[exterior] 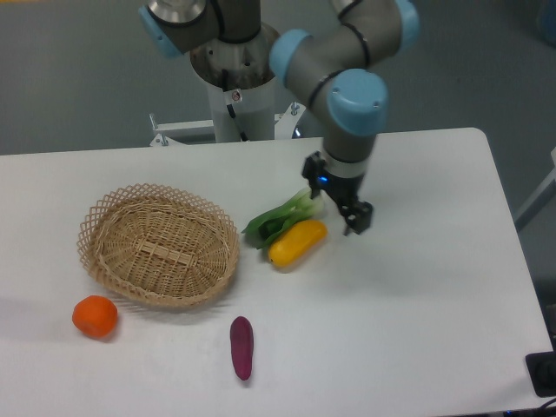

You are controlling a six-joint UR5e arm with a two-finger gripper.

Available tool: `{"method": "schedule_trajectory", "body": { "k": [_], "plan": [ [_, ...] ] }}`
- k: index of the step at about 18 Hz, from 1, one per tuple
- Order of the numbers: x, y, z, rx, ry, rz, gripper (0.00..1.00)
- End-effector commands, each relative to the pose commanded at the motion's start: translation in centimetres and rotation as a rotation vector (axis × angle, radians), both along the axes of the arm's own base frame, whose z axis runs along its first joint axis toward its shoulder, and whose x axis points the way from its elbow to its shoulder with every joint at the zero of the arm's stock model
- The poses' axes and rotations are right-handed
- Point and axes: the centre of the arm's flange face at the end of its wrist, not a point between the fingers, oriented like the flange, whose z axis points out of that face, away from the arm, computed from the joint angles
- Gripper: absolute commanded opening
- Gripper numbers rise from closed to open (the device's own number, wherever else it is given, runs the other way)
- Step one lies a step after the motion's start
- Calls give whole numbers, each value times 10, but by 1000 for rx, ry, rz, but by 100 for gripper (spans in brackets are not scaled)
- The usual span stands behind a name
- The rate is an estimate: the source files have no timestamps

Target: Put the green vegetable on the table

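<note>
Lying diag: green vegetable (280, 219), stalk upper-right.

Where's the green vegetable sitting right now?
The green vegetable lies on the table near its middle, against the far side of the yellow fruit, right of the wicker basket. The end effector is just to its right.

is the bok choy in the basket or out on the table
Out: the bok choy lies on the table, right of the basket, against the yellow fruit. The gripper holds nothing.
</note>
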Motion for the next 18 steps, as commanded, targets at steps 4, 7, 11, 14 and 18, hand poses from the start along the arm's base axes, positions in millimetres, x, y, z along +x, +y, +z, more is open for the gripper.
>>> {"method": "schedule_trajectory", "body": {
  "k": [4,7,11,14,18],
  "plan": [
    [-39,-6,12,18,29,63,100],
    [-65,-11,16,19,30,90,100],
    [-90,-13,19,-6,7,110,100],
    [-105,-11,16,-19,17,116,100],
    [-116,-22,11,-49,22,129,100]
  ]
}}
